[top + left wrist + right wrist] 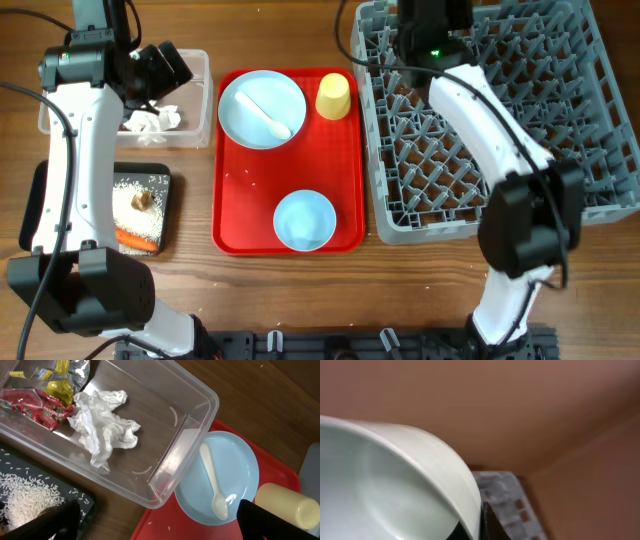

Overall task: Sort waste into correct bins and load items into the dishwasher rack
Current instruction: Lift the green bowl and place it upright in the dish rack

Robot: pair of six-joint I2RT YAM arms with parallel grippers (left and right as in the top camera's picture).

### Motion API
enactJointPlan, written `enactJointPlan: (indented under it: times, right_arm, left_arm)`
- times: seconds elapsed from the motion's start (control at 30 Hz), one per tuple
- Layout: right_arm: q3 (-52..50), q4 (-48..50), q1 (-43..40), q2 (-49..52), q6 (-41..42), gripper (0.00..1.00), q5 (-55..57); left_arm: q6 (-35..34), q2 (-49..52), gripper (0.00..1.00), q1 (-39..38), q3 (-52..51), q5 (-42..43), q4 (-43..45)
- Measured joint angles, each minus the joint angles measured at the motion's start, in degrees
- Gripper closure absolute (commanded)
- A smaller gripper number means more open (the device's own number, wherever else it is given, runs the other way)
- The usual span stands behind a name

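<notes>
While the left gripper [157,522] hangs with its two dark fingers [50,520] spread wide and empty, it sits above the clear plastic rectangular tub [160,415] at the worktop's far left corner. Inside that tub lie a crumpled white napkin [102,427], a red crinkled wrapper [37,407] and a yellow crinkled wrapper [55,377].

Along the left edge, the shallow black rectangular tray [160,225] holds white rice grains [128,192], a small brown scrap [143,200] and an orange carrot [137,240].

In the middle, a flat red serving tray [240,200] carries a light blue round plate [245,120] with a white spoon [268,115] lying on it. A yellow plastic cup [333,96] and a small pale blue bowl [304,220] also stand on it.

The large grey plastic dishwasher rack [430,225] fills the right edge.

The right gripper [472,530] is over the rack's far edge. A pale green bowl [385,490] sits right against it, but I cannot tell whether it is clamped.
</notes>
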Motion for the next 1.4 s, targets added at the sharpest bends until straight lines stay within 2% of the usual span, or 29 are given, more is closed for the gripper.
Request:
enactJointPlan:
  times: [0.1, 0.27, 0.57, 0.6, 0.63, 0.67, 0.73, 0.8, 0.83, 1.13, 1.27, 1.4]
  right_arm:
    - [0.0, 1.68, -1.84, 5.33, -12.48, 0.96, 2.8]
    - [0.0, -1.4, -1.01, 6.43, -16.9, 0.96, 2.14]
    - [1.03, -11.41, 0.87, 5.86, -9.31, 0.96, 5.16]
    - [1.03, -11.56, 1.03, 5.86, -9.11, 0.94, 5.2]
    - [1.03, -11.8, 1.2, 5.81, -8.9, 0.85, 5.2]
    - [1.03, -12.13, 1.38, 5.75, -8.68, 0.82, 5.18]
    - [1.01, -13.03, 1.68, 5.75, -8.22, 0.83, 4.98]
    - [1.03, -12.74, 1.84, 5.75, -8.0, 0.92, 4.96]
    - [1.03, -11.63, 1.84, 5.75, -7.41, 0.93, 4.96]
    - [1.01, -11.89, 2.58, 5.68, -0.33, 0.96, -1.95]
    - [0.59, -6.14, 2.27, 5.68, -2.08, 0.96, 2.64]
    - [0.57, -7.39, 0.26, 5.68, -3.82, 0.96, 5.35]
  left_arm:
    - [0.0, -0.02, 0.0, 0.0, 0.0, 0.02, 0.0]
    - [0.0, -0.02, 0.0, 0.0, 0.0, 0.0, -0.02]
    - [0.0, 0.0, 0.0, 0.0, 0.0, 0.02, -0.04]
    - [0.0, -0.02, 0.0, 0.0, 0.0, 0.02, -0.02]
    - [0.0, 0.0, 0.0, 0.0, 0.0, 0.0, -0.02]
    - [0.0, -0.02, 0.0, 0.0, 0.0, 0.0, -0.02]
    - [0.0, 0.0, 0.0, 0.0, 0.0, 0.02, -0.04]
    - [0.0, 0.0, 0.0, 0.0, 0.0, 0.02, -0.02]
    - [0.0, 0.0, 0.0, 0.0, 0.0, 0.02, -0.02]
    - [0.0, -0.02, 0.0, 0.0, 0.0, 0.02, -0.02]
    - [0.0, -0.02, 0.0, 0.0, 0.0, 0.02, -0.02]
    - [0.0, 0.0, 0.0, 0.0, 0.0, 0.02, -0.02]
